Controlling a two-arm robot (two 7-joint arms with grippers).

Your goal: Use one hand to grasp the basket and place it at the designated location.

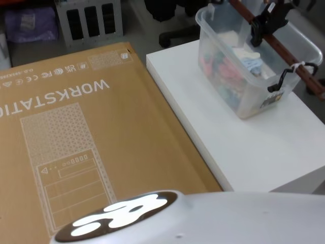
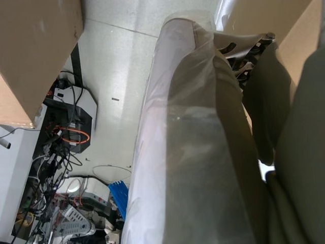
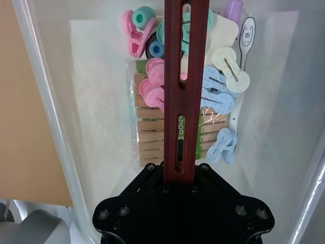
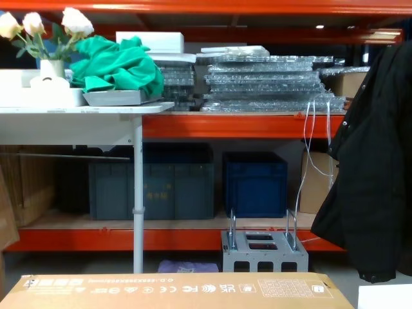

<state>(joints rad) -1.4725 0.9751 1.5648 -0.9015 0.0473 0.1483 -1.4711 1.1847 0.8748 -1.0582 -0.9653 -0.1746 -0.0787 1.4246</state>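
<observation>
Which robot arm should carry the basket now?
The right one. Its pincer is already at the basket's bar handle, while the left arm hangs beside the table, away from it.

1. The right gripper (image 3: 183, 175) has a matte black, angular housing studded with round black screw heads.
2. The robot's body (image 1: 203, 218) is a smooth white shell bearing a dark oval panel with a glossy white patch.
3. The left arm (image 2: 193, 152) is wrapped in clear, wrinkled plastic film.

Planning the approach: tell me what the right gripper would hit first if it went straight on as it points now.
Probably the clothespins, lying right ahead of the right gripper in the clear plastic tub; depth is unclear.
</observation>
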